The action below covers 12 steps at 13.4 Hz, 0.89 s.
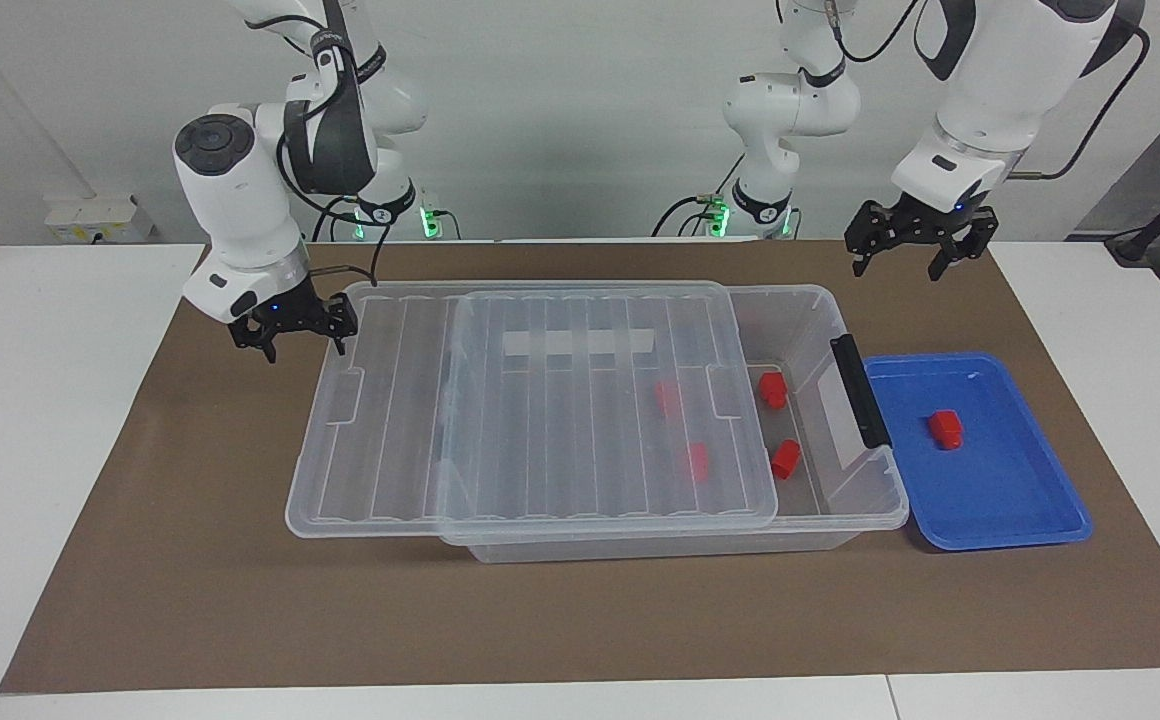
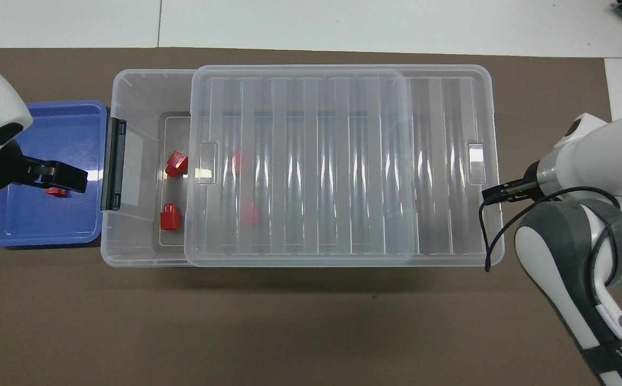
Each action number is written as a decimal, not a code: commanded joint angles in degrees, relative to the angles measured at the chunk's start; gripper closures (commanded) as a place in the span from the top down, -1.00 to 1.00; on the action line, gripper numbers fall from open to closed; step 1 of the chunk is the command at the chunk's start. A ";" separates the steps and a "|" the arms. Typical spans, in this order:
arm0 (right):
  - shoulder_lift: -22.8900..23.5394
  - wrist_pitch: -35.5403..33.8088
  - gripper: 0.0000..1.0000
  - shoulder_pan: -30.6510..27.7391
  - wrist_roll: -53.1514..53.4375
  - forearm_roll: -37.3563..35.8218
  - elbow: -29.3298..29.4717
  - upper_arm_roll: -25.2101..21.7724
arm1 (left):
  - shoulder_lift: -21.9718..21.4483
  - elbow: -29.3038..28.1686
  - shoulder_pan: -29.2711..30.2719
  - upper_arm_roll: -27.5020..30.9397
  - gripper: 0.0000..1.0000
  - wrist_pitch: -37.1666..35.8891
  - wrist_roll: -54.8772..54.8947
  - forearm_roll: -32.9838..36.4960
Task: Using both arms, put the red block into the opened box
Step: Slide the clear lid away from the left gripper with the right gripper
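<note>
My left tool [image 1: 916, 252] hangs open over the blue tray, holding nothing. My right tool [image 1: 290, 333] is open at the lid's [image 1: 500, 420] end, toward my right arm's edge. The opened box [image 1: 820, 330] shows two uncovered blocks inside. The red block [image 1: 945, 428] lies in the blue tray [image 1: 1000, 500], toward my left arm's edge.

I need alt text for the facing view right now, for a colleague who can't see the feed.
A clear box sits on a brown mat, its lid slid toward the right arm's end, leaving a gap above two of the four red blocks inside. A fifth red block lies in a blue tray beside the box. The right gripper is at the lid's end; the left gripper hangs open above the tray.
</note>
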 commanded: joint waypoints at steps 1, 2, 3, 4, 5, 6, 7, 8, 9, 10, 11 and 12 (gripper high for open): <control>-1.61 0.17 0.92 -3.07 -3.50 -1.09 -1.70 0.53 | -1.59 -1.81 0.20 0.15 1.00 0.55 -0.10 -0.80; -1.52 0.26 0.92 -3.60 -3.85 -1.17 -1.70 0.53 | -1.59 -1.81 0.20 0.15 1.00 0.55 -0.10 -0.80; -1.52 0.43 0.92 -4.13 -4.38 -1.09 -1.62 0.53 | -1.59 -1.81 0.20 0.15 1.00 0.55 -0.10 -0.80; -1.43 0.52 0.92 -4.39 -4.73 -1.08 -1.62 0.53 | -1.59 -1.81 0.20 0.15 1.00 0.55 -0.10 -0.80; -1.43 0.52 0.92 -4.48 -4.82 -1.08 -1.62 0.53 | -1.59 -1.81 0.20 0.15 1.00 0.55 -0.10 -0.80; -1.43 0.61 0.92 -4.75 -4.91 -1.08 -1.62 0.36 | -1.59 -1.81 0.20 0.15 1.00 0.55 -0.10 -0.80; -1.43 0.61 0.92 -5.36 -4.99 -1.08 -1.62 0.44 | -1.59 -1.81 0.20 0.15 1.00 0.47 -0.10 -0.80; -1.43 0.61 0.92 -5.45 -5.26 -1.08 -1.62 0.44 | -1.59 -1.81 0.20 0.15 1.00 0.55 -0.10 -0.80; -1.26 0.70 0.93 -5.45 -5.26 -1.00 -1.44 0.44 | -1.59 -1.81 0.20 0.15 1.00 0.55 -0.10 -0.80; -1.17 0.70 0.94 -5.45 -5.26 -1.00 -1.18 0.44 | -1.59 -1.81 0.20 0.15 1.00 0.55 -0.10 -0.80; -1.08 0.61 0.95 -5.45 -5.00 -0.91 -1.00 0.44 | -1.59 -1.81 0.20 0.15 1.00 0.55 -0.10 -0.80; -1.17 0.61 0.95 -5.28 -4.56 -0.56 -0.31 0.44 | -1.59 -1.81 0.20 0.15 1.00 0.55 -0.10 -0.80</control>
